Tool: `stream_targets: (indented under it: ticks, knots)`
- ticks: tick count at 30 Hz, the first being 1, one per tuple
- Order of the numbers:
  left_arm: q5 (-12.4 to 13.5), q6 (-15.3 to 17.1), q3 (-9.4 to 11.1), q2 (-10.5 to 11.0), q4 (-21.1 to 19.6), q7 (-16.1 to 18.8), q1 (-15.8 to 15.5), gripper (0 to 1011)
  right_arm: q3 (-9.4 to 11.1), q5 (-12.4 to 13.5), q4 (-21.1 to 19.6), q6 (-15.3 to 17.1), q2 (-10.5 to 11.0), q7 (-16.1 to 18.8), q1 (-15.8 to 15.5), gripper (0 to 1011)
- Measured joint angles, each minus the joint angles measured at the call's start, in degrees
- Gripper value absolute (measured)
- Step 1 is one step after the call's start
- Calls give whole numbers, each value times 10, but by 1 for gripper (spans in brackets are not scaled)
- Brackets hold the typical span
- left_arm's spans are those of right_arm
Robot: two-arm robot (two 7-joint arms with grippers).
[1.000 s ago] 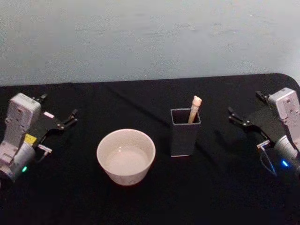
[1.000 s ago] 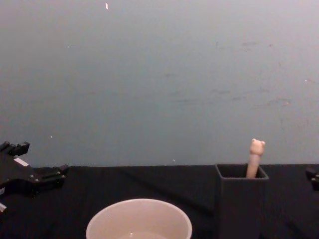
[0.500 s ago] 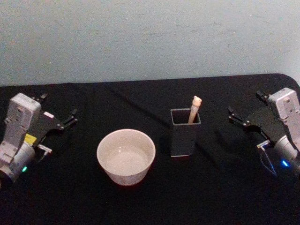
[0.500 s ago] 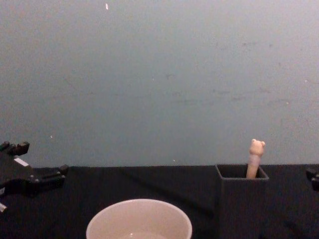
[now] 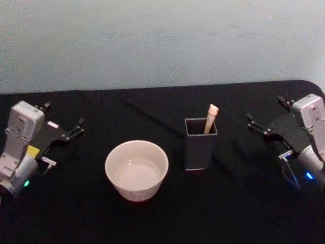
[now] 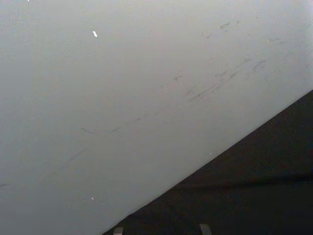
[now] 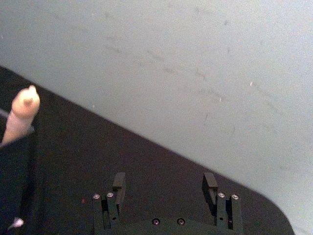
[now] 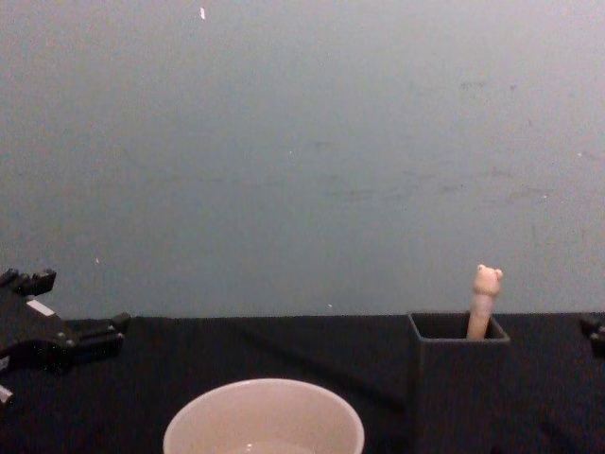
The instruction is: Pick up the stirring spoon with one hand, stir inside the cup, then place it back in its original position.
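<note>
The stirring spoon (image 5: 210, 118) stands in the dark grey square holder (image 5: 200, 145), its cream bear-head handle (image 8: 484, 301) sticking up above the rim. The wide cream cup (image 5: 136, 170) sits to the left of the holder, apart from it. My right gripper (image 5: 265, 110) hovers open at the table's right side, well clear of the holder. In the right wrist view its fingers (image 7: 119, 182) are spread with nothing between them, and the spoon (image 7: 22, 113) is off to one side. My left gripper (image 5: 64, 114) rests open at the far left.
A black cloth covers the table (image 5: 162, 218), with a pale blue-grey wall (image 5: 162, 40) behind it. Bare cloth lies between the holder and the right gripper, and between the cup and the left gripper (image 8: 76, 301).
</note>
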Motion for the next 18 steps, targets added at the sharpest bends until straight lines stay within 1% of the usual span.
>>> stream_targets:
  ticks: [2, 3, 6, 8, 10, 11, 12, 13, 15, 16, 18]
  knots:
    - [0, 0, 0, 0, 0, 0, 0, 1001, 5, 0, -4, -5, -1, 4, -2, 1002]
    - [0, 0, 0, 0, 0, 0, 0, 1002, 10, 7, -9, -6, 0, 11, -5, 1002]
    - [0, 0, 0, 0, 0, 0, 0, 1001, 18, 17, -21, -5, 2, 21, -13, 1003]
    - [0, 0, 0, 0, 0, 0, 0, 1001, 27, 30, -36, -2, 7, 33, -22, 1002]
    - [0, 0, 0, 0, 0, 0, 0, 1001, 41, 55, -59, 10, 16, 53, -37, 1003]
    - [0, 0, 0, 0, 0, 0, 0, 1001, 41, 55, -59, 10, 16, 53, -37, 1003]
    - [0, 0, 0, 0, 0, 0, 0, 1001, 45, 64, -65, 13, 19, 59, -41, 1002]
    - [0, 0, 0, 0, 0, 0, 0, 1001, 54, 79, -78, 21, 24, 71, -50, 1002]
    - [0, 0, 0, 0, 0, 0, 0, 1001, 60, 93, -89, 28, 30, 84, -58, 1002]
    - [0, 0, 0, 0, 0, 0, 0, 1001, 66, 107, -99, 34, 35, 97, -66, 1003]
    - [0, 0, 0, 0, 0, 0, 0, 1001, 72, 120, -108, 40, 40, 112, -74, 1003]
